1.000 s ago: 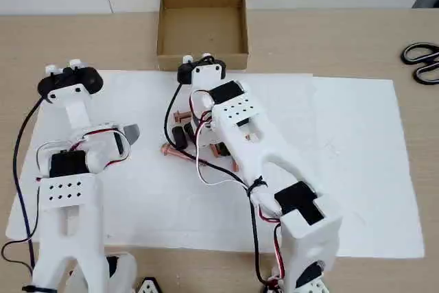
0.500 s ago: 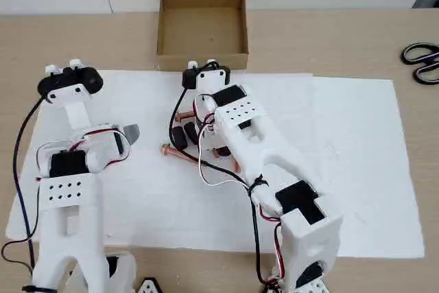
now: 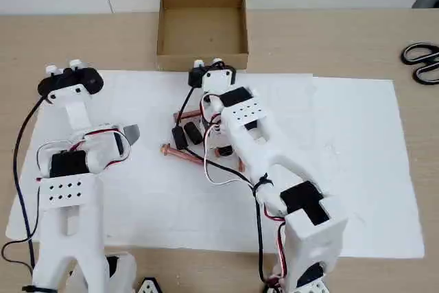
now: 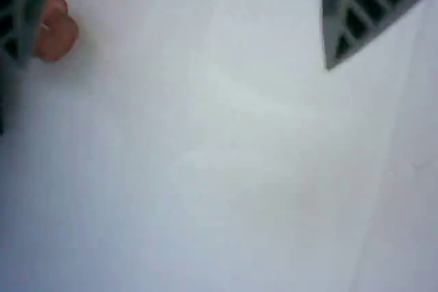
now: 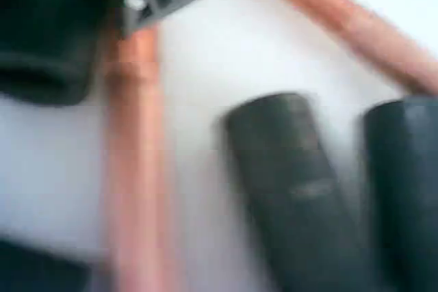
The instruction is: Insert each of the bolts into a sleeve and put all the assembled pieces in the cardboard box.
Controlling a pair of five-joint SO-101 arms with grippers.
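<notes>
High view: the right arm [image 3: 243,118] leans over a loose heap of copper bolts [image 3: 184,153] and black sleeves [image 3: 180,137] on the white paper [image 3: 357,135], near the open cardboard box [image 3: 171,60]. No assembled piece lies in the box. The left arm [image 3: 68,190] stands well apart to the side. Its left gripper [image 4: 178,39] is spread wide above bare paper, with 1 bolt head [image 4: 56,32] beside 1 jaw.

Right wrist view: the right gripper [image 5: 140,5] hangs close over the heap. Whether it is spread or closed cannot be told. Directly under it lies 1 bolt shank [image 5: 133,162], with a sleeve [image 5: 294,182] just beside it and roughly parallel. A 2nd bolt [image 5: 349,25] crosses at an angle, and further sleeves lie at the edges.

Judged step: taking 1 piece out of the heap for mating, since no bolt appears seated in a sleeve yet. The shank under the gripper looks the best candidate. The grip should close across the shank near its middle, not along it, so the bolt stays level for insertion. The neighbouring sleeve is near enough to be nudged or caught, and round parts would likely roll on the smooth paper. A straight lift before any sideways travel should leave the heap undisturbed. The open left gripper could then steady a sleeve.
</notes>
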